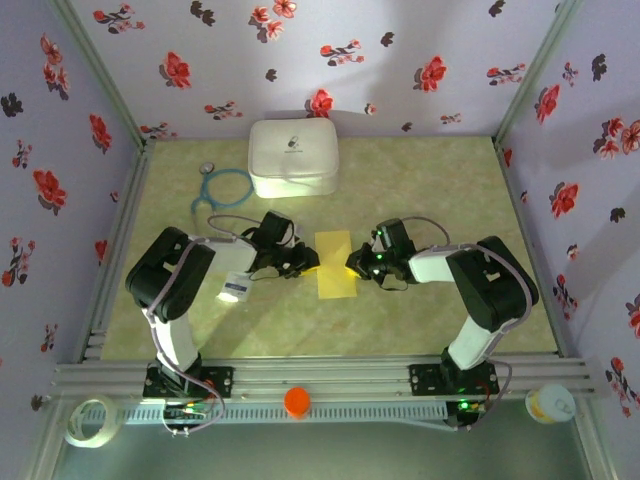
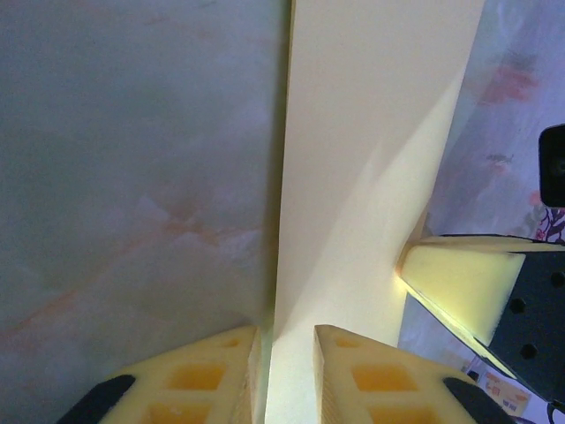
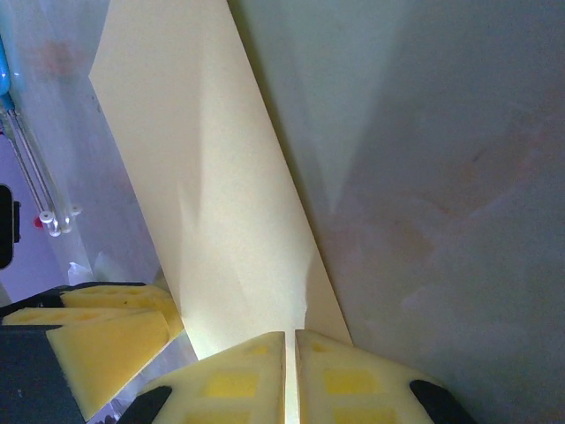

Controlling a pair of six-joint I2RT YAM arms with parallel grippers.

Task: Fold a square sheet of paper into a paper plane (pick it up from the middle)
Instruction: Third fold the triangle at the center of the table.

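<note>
Progress: the yellow paper (image 1: 335, 265) lies mid-surface (image 1: 430, 190), between the two arms and in front of the white case (image 1: 292, 158). From above it reads as a tall, narrow rectangle rather than a square, so you can probably count one lengthwise fold as made. There is no pointed nose and no wing shape. By my judgement the nose corners, the wing folds and the final crease are all left to do. This is early in the job.

Left arm: the elbow is raised over its base and the forearm reaches inward and low. Your left end effector (image 1: 308, 262) sits at the paper's left edge. In its wrist view the jaws stand a narrow gap apart with that edge running in between them. I cannot tell whether they are pinching it.

Right arm: this one mirrors the left, with the elbow up and the wrist dropped to the paper's right edge. Your right end effector (image 1: 356, 266) has its jaws drawn together to a thin slit. The paper's edge passes beside that slit, behind one finger, so it isn't clamped.
</note>
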